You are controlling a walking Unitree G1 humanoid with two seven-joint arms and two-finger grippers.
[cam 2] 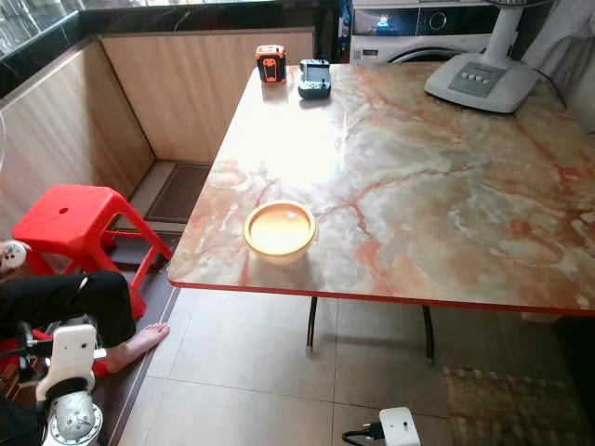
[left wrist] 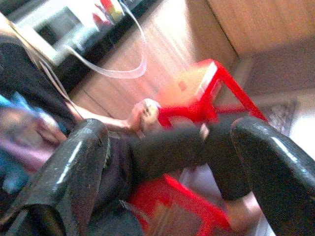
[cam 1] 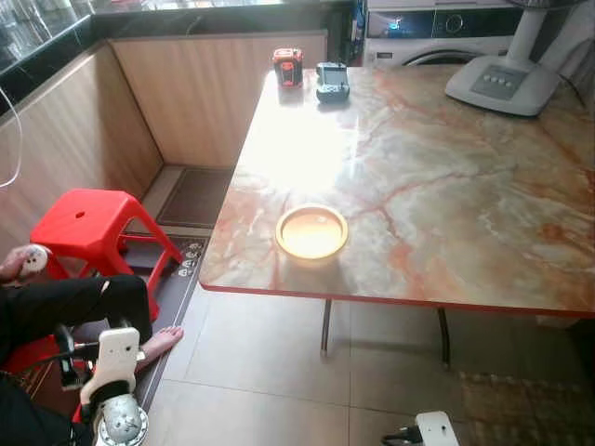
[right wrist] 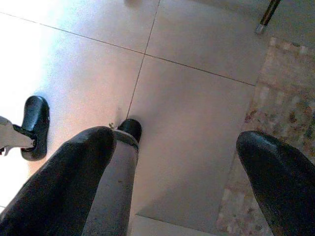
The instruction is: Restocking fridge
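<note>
A: Scene?
B: Marble table (cam 1: 446, 177) takes up centre and right of the frame. Yellow bowl (cam 1: 311, 232) sits near its front-left edge, upright, looks empty.
A: Other stuff on the table?
B: Far-left end: red-black device (cam 1: 288, 67) just beside a dark handheld controller (cam 1: 332, 81), apart from each other. White fan base (cam 1: 504, 82) in the upper right corner.
A: Fridge?
B: Can't make one out. White appliance with a round door (cam 1: 437, 37) behind the table, top of frame.
A: Arms?
B: Both low. Left gripper (left wrist: 172, 162) at lower left, fingers spread, nothing between them; pointed at a seated person's dark trouser leg (cam 1: 79, 302) and a red stool (cam 1: 88, 223). Right gripper (right wrist: 182, 177) at the bottom edge, fingers spread over floor tiles (right wrist: 192, 123), rug edge (right wrist: 290, 118) beside.
A: Person?
B: Lower left; bare foot (cam 1: 160, 344) on the floor, hand (cam 1: 14, 265) holding a small white object (cam 1: 34, 257).
</note>
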